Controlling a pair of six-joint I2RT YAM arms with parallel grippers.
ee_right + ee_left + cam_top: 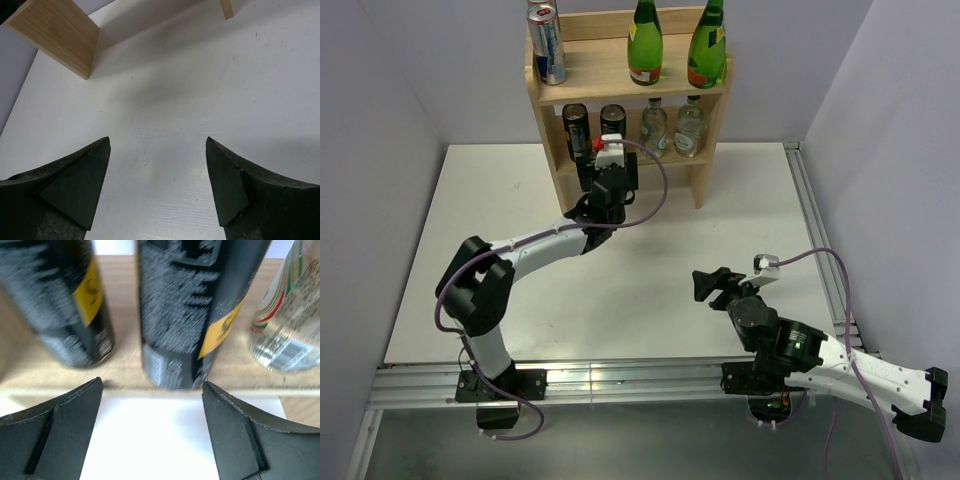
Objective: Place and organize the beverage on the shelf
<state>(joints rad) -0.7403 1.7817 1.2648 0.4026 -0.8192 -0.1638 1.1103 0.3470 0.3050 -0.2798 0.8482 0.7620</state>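
The left pincer [152,385] stands open, empty, before a black can [185,315] on the twelve-o'clock shelf [708,150]; the right pincer [157,141] open, empty.

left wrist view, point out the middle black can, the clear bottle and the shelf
middle black can [185,315], left wrist view, on its printed side
clear bottle [287,325], left wrist view, on its lower label
shelf [126,355], left wrist view, on the bare board left of that can
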